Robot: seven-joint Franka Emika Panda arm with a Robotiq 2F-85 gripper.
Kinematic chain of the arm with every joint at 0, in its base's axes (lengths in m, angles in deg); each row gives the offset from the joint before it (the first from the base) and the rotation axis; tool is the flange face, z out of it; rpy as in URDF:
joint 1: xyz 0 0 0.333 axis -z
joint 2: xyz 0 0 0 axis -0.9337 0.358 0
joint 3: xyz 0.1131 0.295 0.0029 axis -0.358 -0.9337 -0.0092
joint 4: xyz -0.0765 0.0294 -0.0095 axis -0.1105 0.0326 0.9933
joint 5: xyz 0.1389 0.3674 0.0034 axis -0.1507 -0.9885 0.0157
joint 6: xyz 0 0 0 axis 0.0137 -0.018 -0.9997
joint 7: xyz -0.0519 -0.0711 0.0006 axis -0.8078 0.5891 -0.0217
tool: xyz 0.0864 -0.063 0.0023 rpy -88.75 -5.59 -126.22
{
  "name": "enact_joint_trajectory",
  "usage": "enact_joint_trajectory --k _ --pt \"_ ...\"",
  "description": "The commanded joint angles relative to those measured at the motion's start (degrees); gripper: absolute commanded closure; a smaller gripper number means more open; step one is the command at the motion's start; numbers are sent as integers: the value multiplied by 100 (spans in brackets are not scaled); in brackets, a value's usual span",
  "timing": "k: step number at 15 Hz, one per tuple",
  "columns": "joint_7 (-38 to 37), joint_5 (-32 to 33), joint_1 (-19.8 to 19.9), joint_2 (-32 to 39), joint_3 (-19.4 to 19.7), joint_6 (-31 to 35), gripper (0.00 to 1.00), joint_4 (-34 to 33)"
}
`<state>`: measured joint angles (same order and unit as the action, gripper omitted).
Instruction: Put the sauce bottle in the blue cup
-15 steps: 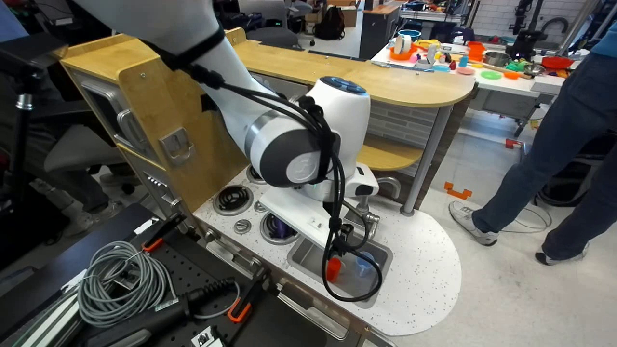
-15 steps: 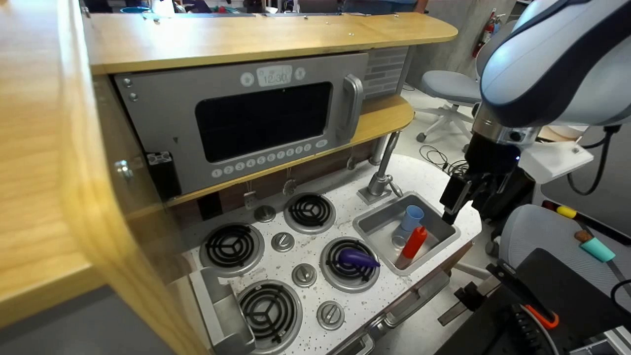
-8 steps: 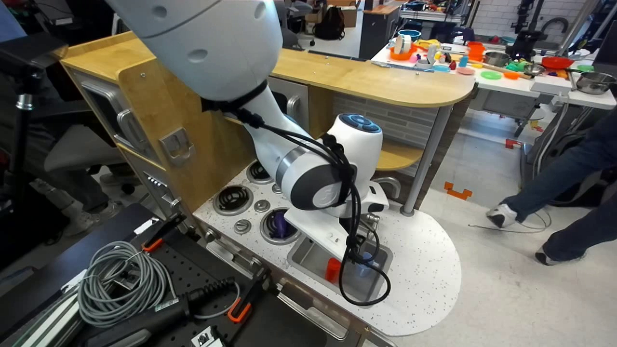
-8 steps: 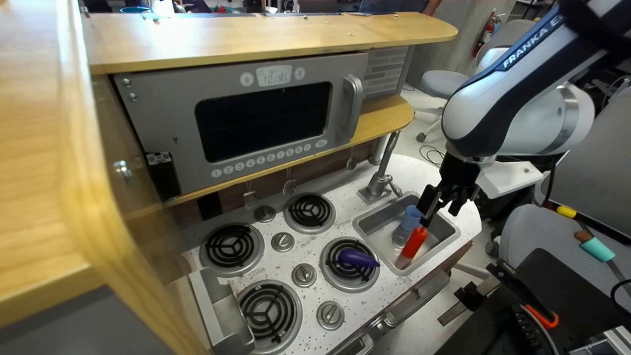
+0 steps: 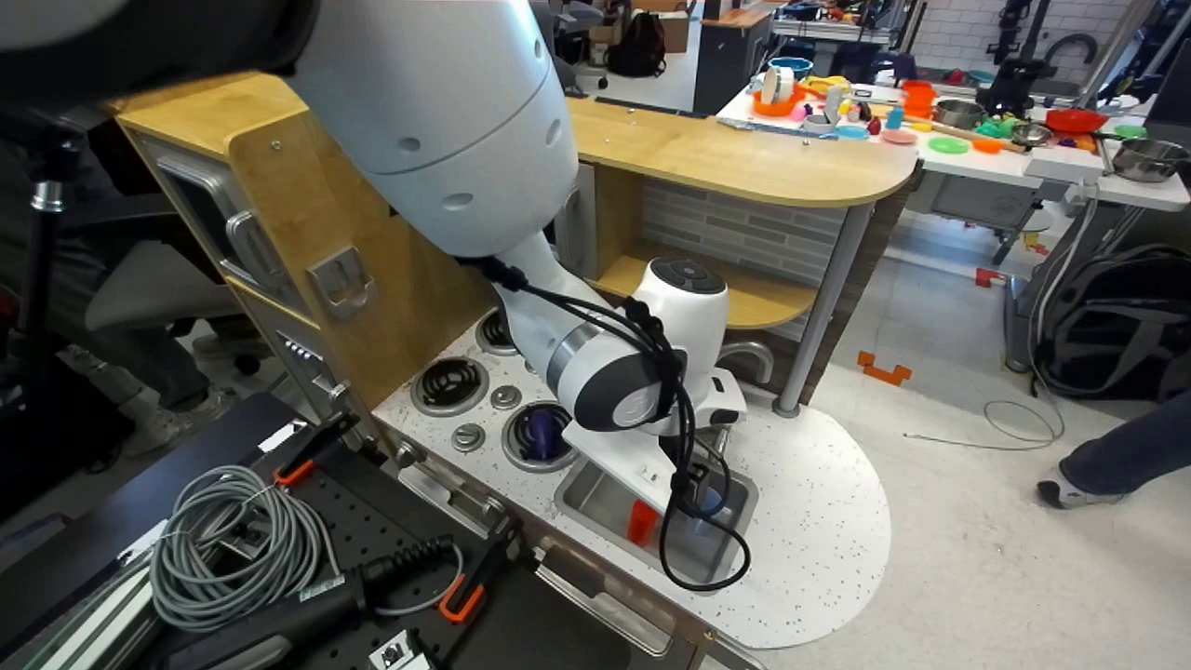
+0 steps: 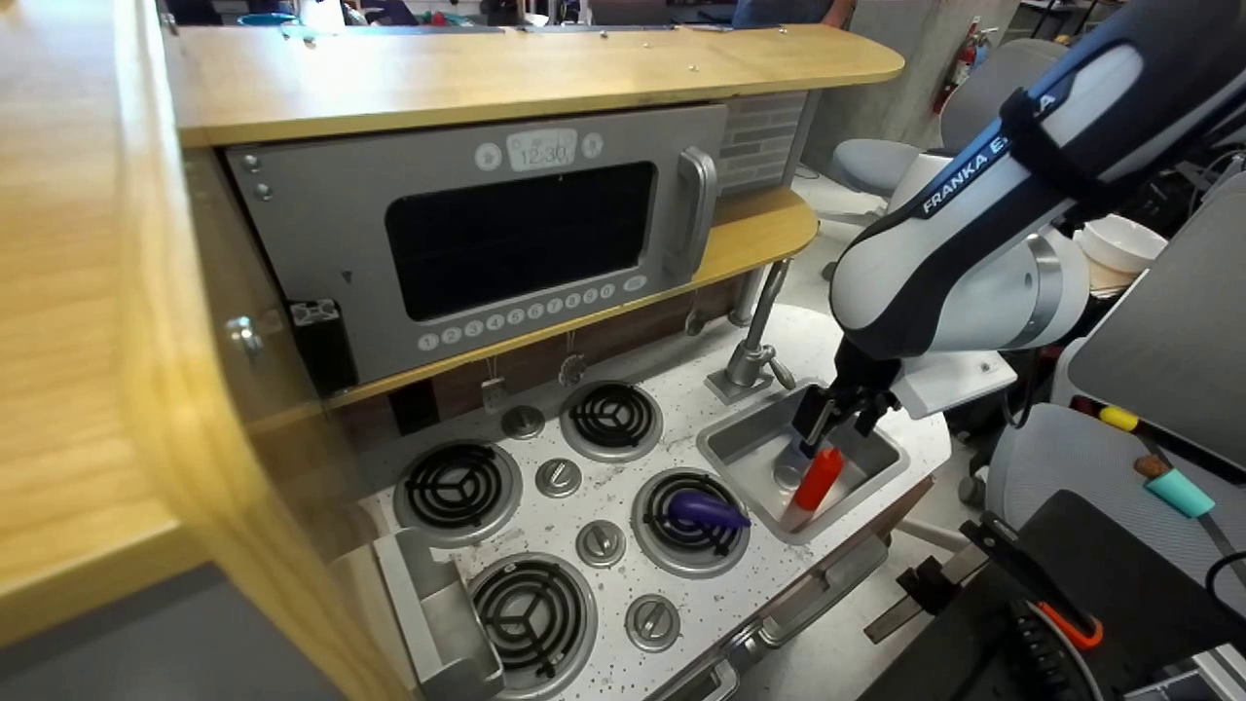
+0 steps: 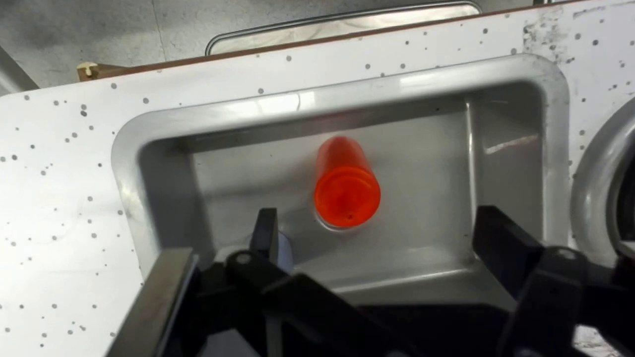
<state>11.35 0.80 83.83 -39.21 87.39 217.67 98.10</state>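
Observation:
The red sauce bottle (image 6: 820, 479) stands in the metal sink (image 7: 421, 163). It also shows in the wrist view (image 7: 347, 196), its round end facing the camera. The blue cup (image 5: 709, 502) is in the sink beside the bottle, partly hidden behind the arm's cables. In the wrist view only a pale blue sliver of the cup (image 7: 285, 253) shows behind a finger. My gripper (image 6: 839, 428) hangs over the sink, in front of the cup in that exterior view. In the wrist view the gripper (image 7: 377, 220) is open wide and empty. The bottle lies apart from both fingers.
A faucet (image 6: 754, 341) stands behind the sink, close to the gripper. A purple toy eggplant (image 6: 706, 509) lies on the burner beside the sink. A toy microwave (image 6: 526, 234) and wooden shelf rise at the back. A speckled white counter (image 5: 828, 521) borders the sink.
The arm has moved over the sink, and my gripper has come left in an exterior view until it covers the cup. The bottle has not moved. A person has walked mostly out of view.

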Motion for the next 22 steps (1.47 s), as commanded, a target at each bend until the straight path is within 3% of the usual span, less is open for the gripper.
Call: enact_joint_trajectory --k 1,16,17,18,20,22 --pt "-242 235 -29 347 52 151 0 -327" --pt "-367 560 -87 899 111 160 0 -744" --pt "-373 578 -94 905 108 161 4 -758" --pt "-376 589 -98 904 102 153 28 -763" --pt "-385 605 -110 909 107 158 31 -770" --pt "-403 600 -118 904 113 144 47 -768"
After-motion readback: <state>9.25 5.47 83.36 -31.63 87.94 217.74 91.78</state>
